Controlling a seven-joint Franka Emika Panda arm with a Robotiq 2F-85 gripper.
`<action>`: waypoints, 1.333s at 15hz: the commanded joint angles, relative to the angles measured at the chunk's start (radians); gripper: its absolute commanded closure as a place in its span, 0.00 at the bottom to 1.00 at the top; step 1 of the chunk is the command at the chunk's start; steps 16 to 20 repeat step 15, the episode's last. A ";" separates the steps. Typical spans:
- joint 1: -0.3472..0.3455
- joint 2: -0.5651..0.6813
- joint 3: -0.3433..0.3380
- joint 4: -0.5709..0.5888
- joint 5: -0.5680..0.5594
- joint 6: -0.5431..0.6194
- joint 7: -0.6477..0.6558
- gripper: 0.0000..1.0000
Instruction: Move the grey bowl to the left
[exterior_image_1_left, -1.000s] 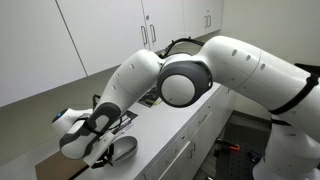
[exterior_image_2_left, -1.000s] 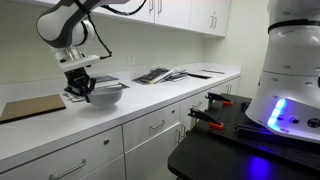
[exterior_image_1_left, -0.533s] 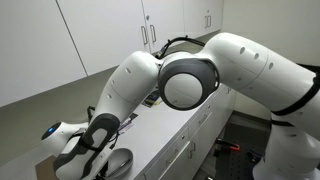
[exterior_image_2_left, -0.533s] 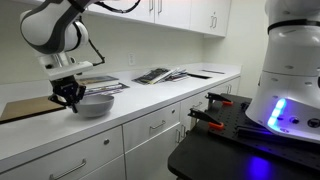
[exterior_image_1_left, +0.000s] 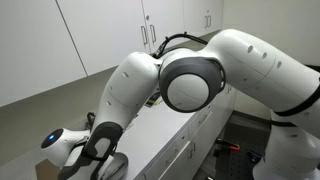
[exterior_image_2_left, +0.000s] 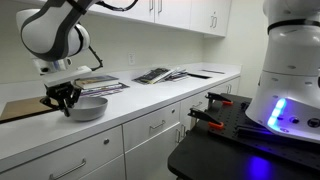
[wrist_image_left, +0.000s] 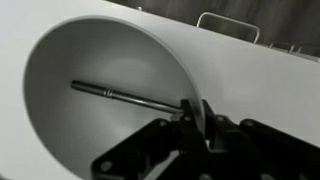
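The arm (exterior_image_1_left: 190, 82) fills most of an exterior view, sweeping from the right edge down to the near left corner, with the wrist bent low over the white tabletop (exterior_image_1_left: 170, 122). The jaws are out of view below the bottom edge. The grey bowl (exterior_image_1_left: 115, 168) shows only as a sliver, half hidden by the wrist and cut off by the frame. From here I cannot tell whether the jaws grip it.

In the other exterior view the arm (exterior_image_2_left: 55, 35) comes in at the top left and curls over, so the wrist points straight down at the left rim of the grey bowl (exterior_image_2_left: 90, 107). The bowl is low on the tabletop (exterior_image_2_left: 150, 108), just right of the flat brown board (exterior_image_2_left: 20, 108) and nearer than the book stack (exterior_image_2_left: 100, 85). The jaws are dark and merge with the rim, and the bowl rests on the tabletop.

In the wrist view the grey bowl (wrist_image_left: 90, 130) fills the left, its lower edge cut off. The jaws are closed on its right rim. 1 thin dark line crosses the bowl's inside: a pen-like metal rod. A drawer handle (wrist_image_left: 228, 22) lies at the top.
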 joint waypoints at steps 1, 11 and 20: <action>0.018 -0.063 -0.021 -0.081 0.014 -0.012 -0.012 0.53; -0.068 -0.359 0.026 -0.236 0.052 -0.182 -0.143 0.00; -0.113 -0.444 0.048 -0.292 0.073 -0.196 -0.203 0.00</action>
